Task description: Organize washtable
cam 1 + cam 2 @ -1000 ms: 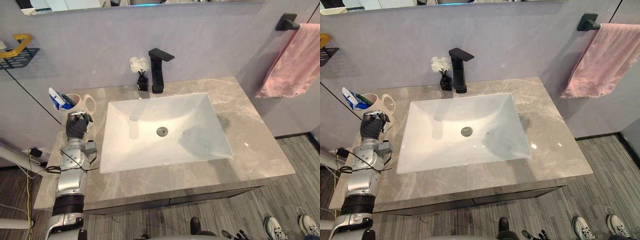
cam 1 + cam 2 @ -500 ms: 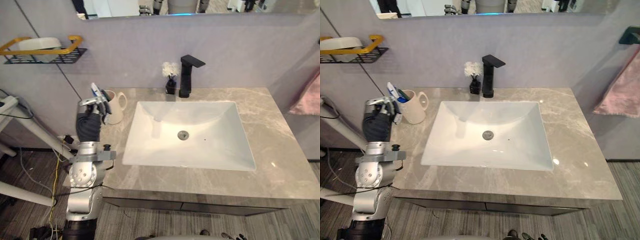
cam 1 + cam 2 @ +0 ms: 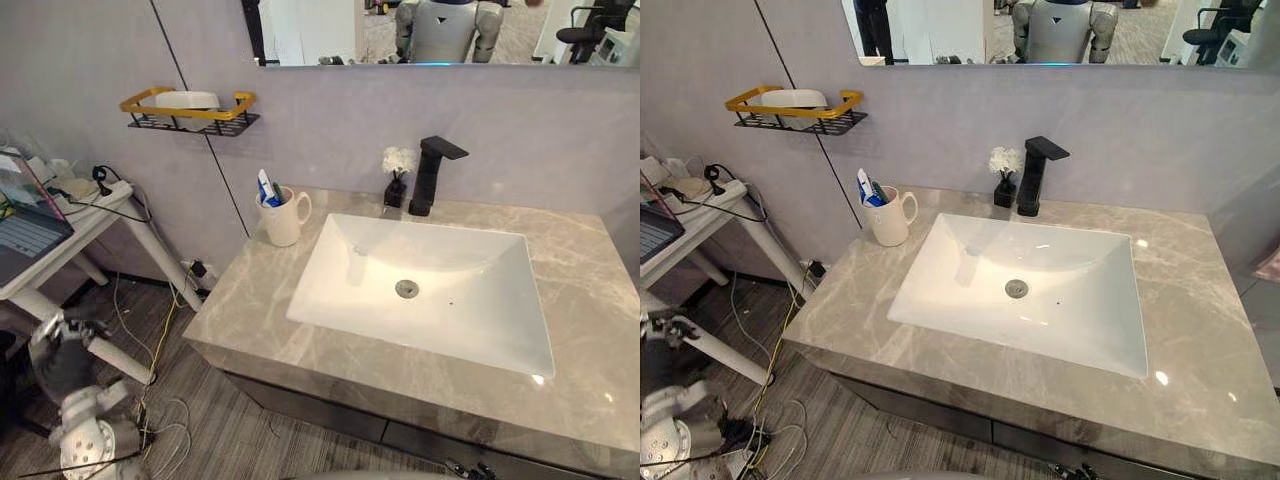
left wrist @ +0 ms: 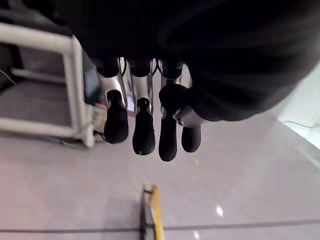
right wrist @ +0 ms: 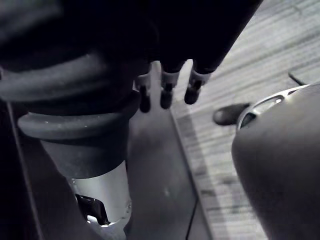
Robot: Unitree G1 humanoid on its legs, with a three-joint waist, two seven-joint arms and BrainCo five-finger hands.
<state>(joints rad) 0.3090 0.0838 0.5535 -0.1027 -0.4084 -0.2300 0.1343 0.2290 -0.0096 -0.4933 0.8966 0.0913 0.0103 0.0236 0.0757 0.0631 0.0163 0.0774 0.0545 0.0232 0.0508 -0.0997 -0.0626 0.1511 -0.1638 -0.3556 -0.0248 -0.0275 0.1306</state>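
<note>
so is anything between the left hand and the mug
Yes: the left hand hangs below the countertop, off its left end; the white side table's leg and the countertop's edge lie between it and the mug.

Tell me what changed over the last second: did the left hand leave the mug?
Yes. The left hand has come away from the mug and dropped beside the counter's left end, toward the floor, fingers relaxed, holding nothing. The camera also swung left, so the shifted framing is no move of the things. The mug with its blue-and-white tube, the sink, faucet and flower vase stayed put.
</note>
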